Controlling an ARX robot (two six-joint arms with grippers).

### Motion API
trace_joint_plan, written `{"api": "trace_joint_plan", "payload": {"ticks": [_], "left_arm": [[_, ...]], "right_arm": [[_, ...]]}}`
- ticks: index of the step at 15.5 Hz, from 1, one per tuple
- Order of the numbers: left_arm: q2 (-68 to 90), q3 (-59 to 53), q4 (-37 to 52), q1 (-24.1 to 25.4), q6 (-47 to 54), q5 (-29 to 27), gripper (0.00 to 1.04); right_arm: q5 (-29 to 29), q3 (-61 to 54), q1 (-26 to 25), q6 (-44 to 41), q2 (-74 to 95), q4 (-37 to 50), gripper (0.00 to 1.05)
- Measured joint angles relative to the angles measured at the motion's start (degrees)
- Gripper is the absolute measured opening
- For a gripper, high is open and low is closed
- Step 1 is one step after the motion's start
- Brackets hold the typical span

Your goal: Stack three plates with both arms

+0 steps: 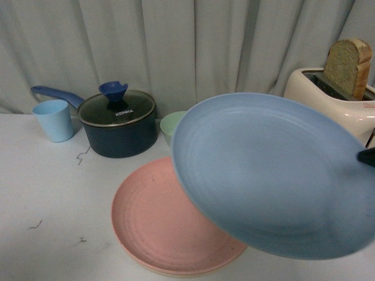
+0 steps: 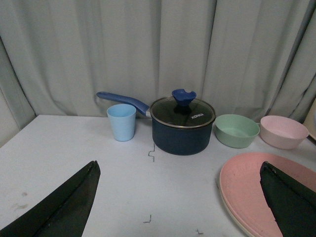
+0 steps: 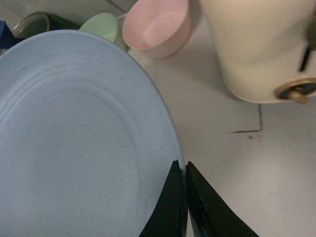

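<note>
Holding light blue plate point(image 1: 269, 175) tilted over pink plate point(image 1: 155, 225), right gripper point(image 3: 182, 167) is pinching its rim.
Wide-open left gripper point(image 2: 178, 165) is hanging empty above table point(image 2: 74, 143).

Bare table point(image 1: 53, 193) lay open before the saucepan point(image 1: 119, 132). A blue cup point(image 1: 54, 120) flanked its left, a green bowl point(image 1: 171, 126) its right, and the tilted light blue plate point(image 1: 275, 175) overhung the pink plate point(image 1: 158, 222) front-right.
</note>
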Motion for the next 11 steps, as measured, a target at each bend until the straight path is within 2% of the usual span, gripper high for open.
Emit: {"api": "trace_joint_plan", "payload": {"ticks": [2, 5, 11], "left_arm": [[0.0, 0.0, 0.0, 0.0, 0.0, 0.0, 0.98], [0.0, 0.0, 0.0, 0.0, 0.0, 0.0, 0.98], [0.0, 0.0, 0.0, 0.0, 0.02, 0.02, 0.98]], "right_arm": [[2.99, 4.83, 6.43, 2.89, 5.66, 0.17, 0.02], [6.21, 8.87, 11.37, 4.96, 10.86, -0.13, 0.02], [10.51, 14.6, 14.03, 6.21, 20.83, -1.73, 0.02]]}}
